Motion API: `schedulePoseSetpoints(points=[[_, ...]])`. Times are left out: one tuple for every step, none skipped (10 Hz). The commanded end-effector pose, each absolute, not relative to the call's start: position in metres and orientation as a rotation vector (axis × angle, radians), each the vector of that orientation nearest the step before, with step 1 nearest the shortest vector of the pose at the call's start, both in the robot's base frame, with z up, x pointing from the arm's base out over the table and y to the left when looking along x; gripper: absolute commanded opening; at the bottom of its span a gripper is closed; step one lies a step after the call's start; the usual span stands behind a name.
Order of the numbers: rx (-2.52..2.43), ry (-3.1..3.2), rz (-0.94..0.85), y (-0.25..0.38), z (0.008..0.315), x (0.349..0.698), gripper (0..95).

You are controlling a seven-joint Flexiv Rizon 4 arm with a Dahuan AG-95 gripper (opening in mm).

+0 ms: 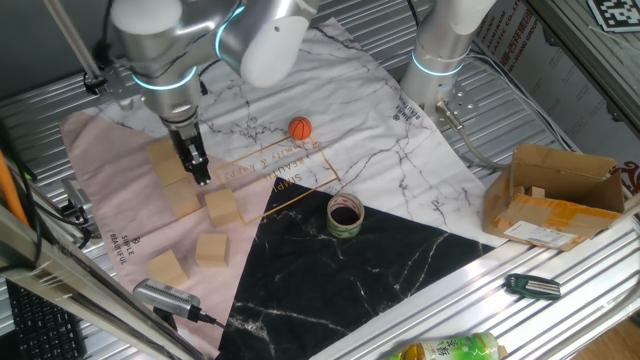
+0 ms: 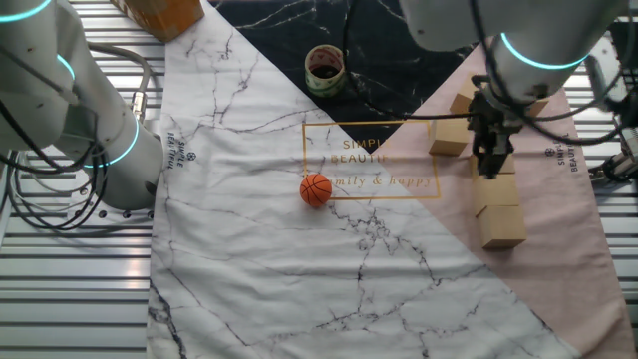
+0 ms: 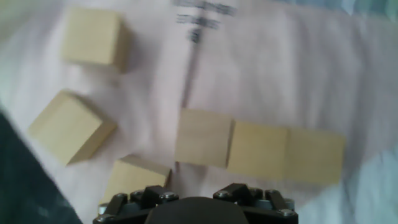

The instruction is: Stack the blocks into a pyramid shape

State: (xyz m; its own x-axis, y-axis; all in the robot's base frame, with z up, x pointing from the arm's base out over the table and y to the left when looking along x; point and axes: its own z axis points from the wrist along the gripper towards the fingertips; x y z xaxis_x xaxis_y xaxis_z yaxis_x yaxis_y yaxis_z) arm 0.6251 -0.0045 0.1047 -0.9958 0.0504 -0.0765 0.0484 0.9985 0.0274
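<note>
Tan blocks (image 3: 258,151) | three touching, one row | three loose

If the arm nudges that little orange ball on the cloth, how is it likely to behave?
The orange ball is round and sits free on the cloth, touching nothing, so it would probably roll off at a light nudge. Being small, it is likely light. Its curved surface may slip from a two-finger hand unless gripped squarely; its hardness cannot be told.
</note>
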Motion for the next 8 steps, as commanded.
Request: schedulePoseSetpoints(points=[[0.372, 3.037, 0.054, -0.0094, 0.1054, 0.6182, 76.0], [0.391, 3.037, 0.063, -0.0094, 0.1054, 0.6182, 76.0], [0.395, 3.038, 0.072, -0.0094, 0.1052, 0.6182, 76.0], [0.394, 3.04, 0.07, -0.0094, 0.1047, 0.6182, 76.0], [0.388, 3.04, 0.068, -0.0094, 0.1047, 0.6183, 76.0], [0.371, 3.041, 0.065, -0.0094, 0.1047, 0.6183, 76.0], [0.357, 3.042, 0.061, -0.0094, 0.1047, 0.6183, 76.0], [0.356, 3.045, 0.063, -0.0094, 0.1047, 0.6183, 76.0]])
